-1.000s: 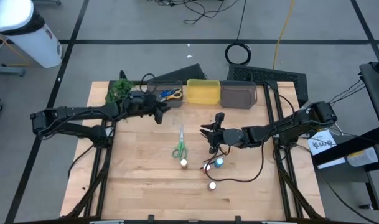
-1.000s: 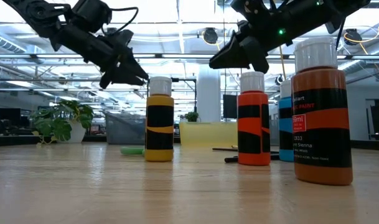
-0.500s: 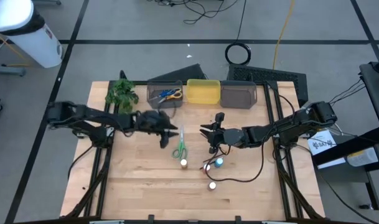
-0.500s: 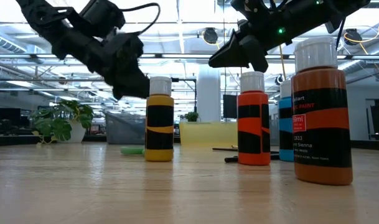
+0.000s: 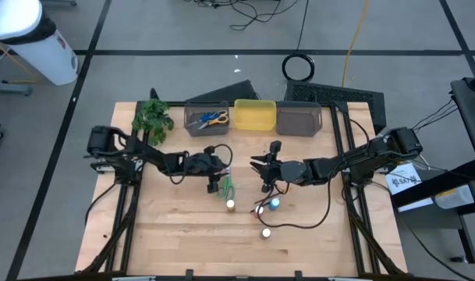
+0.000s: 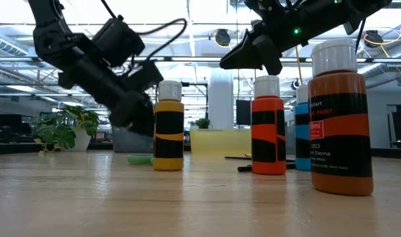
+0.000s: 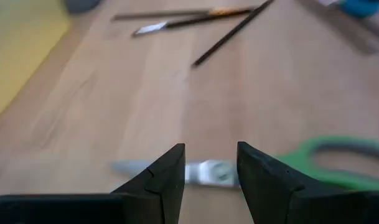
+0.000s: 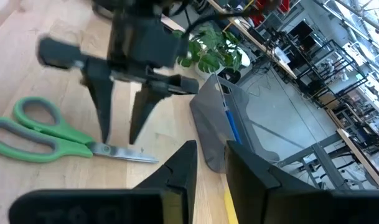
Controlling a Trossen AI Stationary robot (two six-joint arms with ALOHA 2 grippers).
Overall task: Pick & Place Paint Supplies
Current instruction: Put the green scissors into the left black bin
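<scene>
My left gripper (image 7: pixel 210 167) hangs with its jaws apart and empty just above the pivot of the green scissors (image 5: pixel 227 187) lying flat mid-table, and if I drop off-centre a finger could strike the blade and skid them toward the paint bottles (image 5: pixel 264 211) where my right gripper (image 5: pixel 262 168) waits, jaws parted.

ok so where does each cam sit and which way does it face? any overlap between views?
High: above the table, looking straight down; both arms show.
Low: at tabletop height, looking level past four paint bottles into the room; both arms come in from above.
Left wrist: on the left arm, looking down past the open left gripper at the green scissors.
Right wrist: on the right arm, past the right gripper toward the left gripper.
Shared: both wrist views and the high view show the green scissors.
</scene>
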